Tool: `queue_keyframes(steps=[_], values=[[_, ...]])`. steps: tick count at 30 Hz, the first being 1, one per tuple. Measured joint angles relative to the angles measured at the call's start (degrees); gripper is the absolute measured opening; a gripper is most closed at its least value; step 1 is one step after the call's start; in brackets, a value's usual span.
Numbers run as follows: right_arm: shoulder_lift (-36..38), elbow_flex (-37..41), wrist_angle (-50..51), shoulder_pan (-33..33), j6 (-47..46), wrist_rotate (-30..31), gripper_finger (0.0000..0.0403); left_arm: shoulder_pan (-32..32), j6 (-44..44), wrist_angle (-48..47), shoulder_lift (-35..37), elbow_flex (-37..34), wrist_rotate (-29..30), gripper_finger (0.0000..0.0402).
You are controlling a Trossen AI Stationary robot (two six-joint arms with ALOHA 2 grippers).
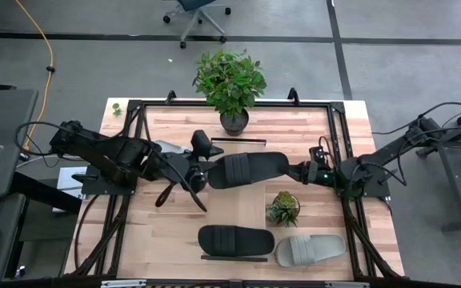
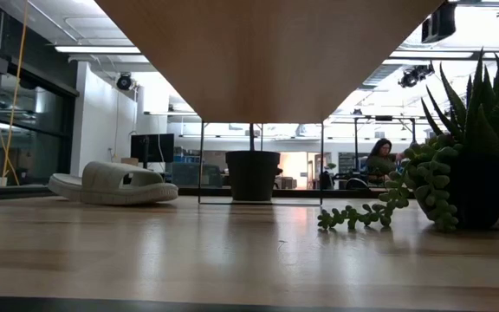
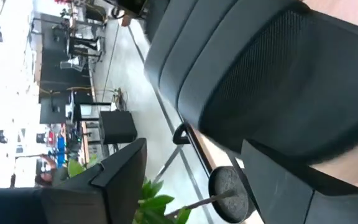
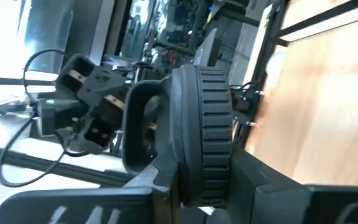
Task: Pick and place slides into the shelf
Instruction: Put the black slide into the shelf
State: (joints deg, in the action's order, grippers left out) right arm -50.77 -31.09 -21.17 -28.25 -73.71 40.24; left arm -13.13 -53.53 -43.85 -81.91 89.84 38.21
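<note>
Both hands are at one black slide [image 1: 246, 170] mid-counter! The left hand [image 1: 202, 170] is closing on one end, the right hand [image 1: 294, 171] clamps the other.

- Left arm reaches in from the table's left side; left gripper [image 1: 206, 170] sits at one end of the black slide [image 1: 246, 170].
- Right arm reaches in opposite; right gripper [image 1: 294, 170] clamps the slide's other end.

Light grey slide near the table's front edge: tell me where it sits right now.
In the high view, the light grey slide lies flat on the table toward the right arm's side, next to a black slide and just in front of the small succulent.
</note>
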Motion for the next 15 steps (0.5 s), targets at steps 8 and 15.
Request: queue_keyframes(steps=[8, 15], values=[[-0.54, 0.00, 2.61, -6.11, -4.38, 7.31, 0.0067, 0.00, 8.15, -7.13, 3.42, -0.02, 1.07, 0.0224], [-3.89, 0.00, 2.68, -9.68, -9.36, 12.69, 0.0067, 0.00, 21.01, -11.69, 5.66, -0.11, -2.35, 0.0203]])
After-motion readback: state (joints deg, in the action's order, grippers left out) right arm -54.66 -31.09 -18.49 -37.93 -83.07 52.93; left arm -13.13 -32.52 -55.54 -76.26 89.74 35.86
